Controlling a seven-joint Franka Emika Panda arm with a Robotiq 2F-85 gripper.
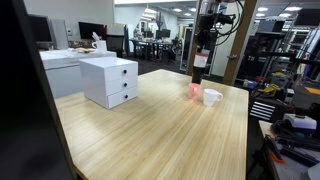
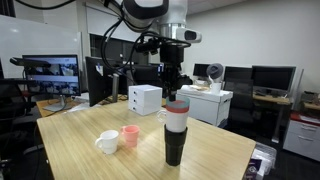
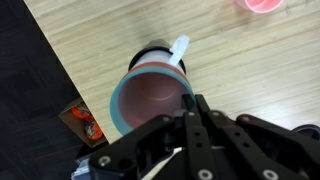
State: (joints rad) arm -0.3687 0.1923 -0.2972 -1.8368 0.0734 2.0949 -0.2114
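Surface (image 1: 150, 140): pale wood, fine grain stripes. Cup (image 2: 130, 135): pink. Mug (image 2: 107, 143): white. Drawer unit (image 1: 110, 80): white. Tall cylinder (image 2: 175, 135): black body, white upper part, red band. Wrist view, round rim (image 3: 125, 85): teal, dusky pink inside. End effector (image 3: 190, 108): black.

No writing, brand or number can be read in any view. In the wrist view, the orange-red packet (image 3: 80, 122) on the dark floor carries print that is too small and blurred to make out. In an exterior view, the monitor (image 2: 48, 80) shows a lit picture with no legible lettering.
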